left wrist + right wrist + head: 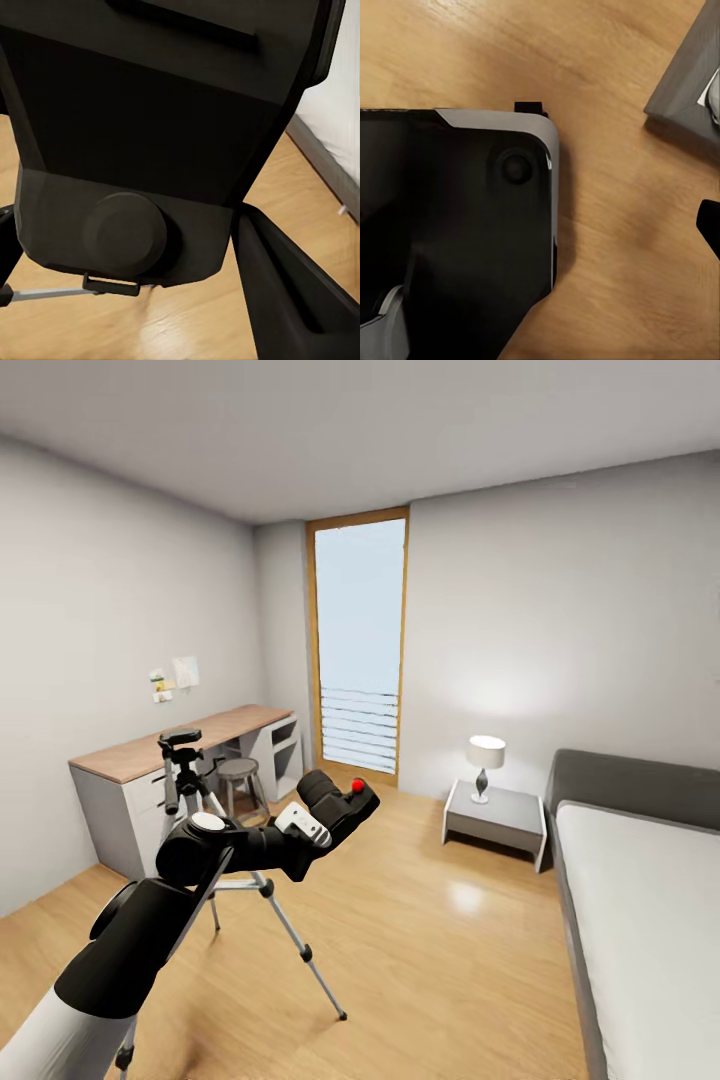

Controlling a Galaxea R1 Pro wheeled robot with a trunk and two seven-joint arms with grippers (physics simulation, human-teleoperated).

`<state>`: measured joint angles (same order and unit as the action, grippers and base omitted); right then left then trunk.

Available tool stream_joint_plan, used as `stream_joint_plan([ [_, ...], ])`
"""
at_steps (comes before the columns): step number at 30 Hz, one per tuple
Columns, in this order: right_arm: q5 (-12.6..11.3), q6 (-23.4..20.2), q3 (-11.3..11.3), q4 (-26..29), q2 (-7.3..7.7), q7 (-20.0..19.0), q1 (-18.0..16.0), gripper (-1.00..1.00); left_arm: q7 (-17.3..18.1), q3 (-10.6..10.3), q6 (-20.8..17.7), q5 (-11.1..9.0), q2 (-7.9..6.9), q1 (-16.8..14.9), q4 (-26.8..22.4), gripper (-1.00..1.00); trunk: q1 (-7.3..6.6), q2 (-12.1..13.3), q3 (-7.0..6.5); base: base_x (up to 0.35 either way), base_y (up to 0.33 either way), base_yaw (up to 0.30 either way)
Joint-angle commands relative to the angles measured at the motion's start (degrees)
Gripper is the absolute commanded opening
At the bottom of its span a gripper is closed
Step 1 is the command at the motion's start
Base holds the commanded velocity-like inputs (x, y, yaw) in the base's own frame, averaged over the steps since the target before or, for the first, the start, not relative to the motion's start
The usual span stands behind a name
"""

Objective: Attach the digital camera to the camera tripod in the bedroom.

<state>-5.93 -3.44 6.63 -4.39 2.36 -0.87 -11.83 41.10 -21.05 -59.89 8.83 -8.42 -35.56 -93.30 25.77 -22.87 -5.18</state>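
The robot's left gripper [335, 805] holds the digital camera [340, 800] aloft in the bedroom, clenched around its black body, the red button on top facing up. The camera tripod [190, 780] stands on the wood floor [450, 950] in front of the robot, its black head bare. By this showing the pickup is done; the mounting is not, with the camera held near the tripod head but apart from it. Its long axis appears to run across the room, tilted upward toward the window [360, 650]. Whether the right gripper is released or clenched cannot be told.
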Motion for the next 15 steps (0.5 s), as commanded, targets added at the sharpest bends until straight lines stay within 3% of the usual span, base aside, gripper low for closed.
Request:
stream_joint_plan([
  [1, -0.62, -0.08, 0.49, -0.09, 0.00, -0.09, -0.02, 1.00, 0.64, -0.04, -0.11, 0.57, -0.02, -0.04, -0.04, -1.00, 0.01, -0.05, 0.03, -0.051, 0.000, 0.000],
  [8, -0.61, -0.08, 0.49, -0.09, 0.01, -0.09, 0.04, 1.00, 0.64, -0.04, -0.11, 0.57, -0.07, -0.04, -0.04, -1.00, 0.01, -0.05, 0.12, -0.019, 0.000, 0.024],
  [15, -0.59, -0.08, 0.49, -0.09, -0.01, -0.09, 0.05, 1.00, 0.66, -0.22, -0.11, 0.57, -0.13, -0.04, -0.04, -1.00, 0.01, -0.05, 0.38, -0.002, 0.000, 0.213],
])
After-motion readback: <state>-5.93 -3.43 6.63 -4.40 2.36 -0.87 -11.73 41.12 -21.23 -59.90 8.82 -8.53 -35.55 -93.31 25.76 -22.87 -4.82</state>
